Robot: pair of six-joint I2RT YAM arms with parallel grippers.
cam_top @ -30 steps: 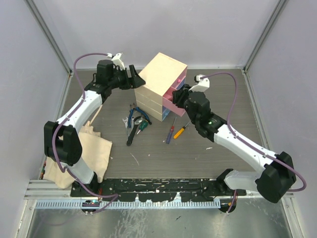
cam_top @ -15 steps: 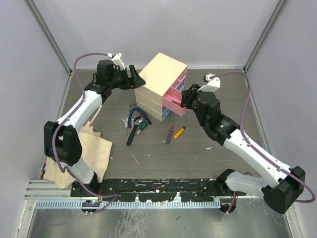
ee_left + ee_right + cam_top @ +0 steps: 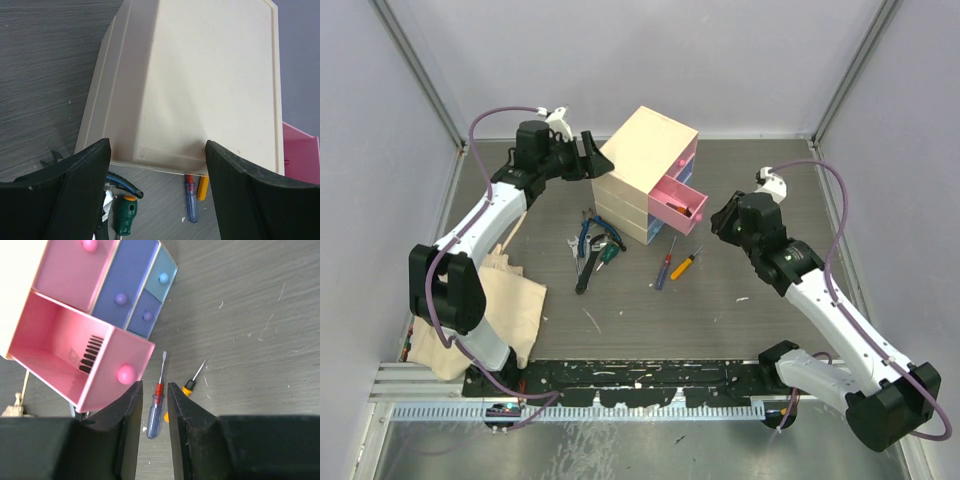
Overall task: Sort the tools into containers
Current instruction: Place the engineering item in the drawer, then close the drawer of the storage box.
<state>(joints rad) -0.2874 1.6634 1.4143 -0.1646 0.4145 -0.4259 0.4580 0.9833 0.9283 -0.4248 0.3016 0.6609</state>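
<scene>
Pink drawer of the cream chest stands pulled out, knob toward the right arm. Inside it there is an orange-and-black item, likely a small tool. The other pink, purple and blue drawers sit shut. By my reading the opening step is done and a tool is already in the drawer. Right gripper hangs clear of the drawer, which lies at 10 o'clock of it in the wrist view. Its jaws are drawn in to a narrow slot and hold nothing. The red-and-blue-handled screwdriver lies on the table straight under that slot, shaft running 12 to 6, across the closing line. The orange-handled screwdriver lies just beside it at 3 o'clock. From overhead both screwdrivers lie at 7 to 8 o'clock of the right gripper, near it but not touched. The next move likely goes to the open drawer's front, to push it shut. Left gripper is at the chest's back, at 9 o'clock of it overhead. Its jaws are spread wide to either side of the back face and clasp nothing. Contact is not clear; it reads as a brace. Blue-handled pliers and the green-handled screwdriver lie at 7 o'clock of the chest, unsorted.
</scene>
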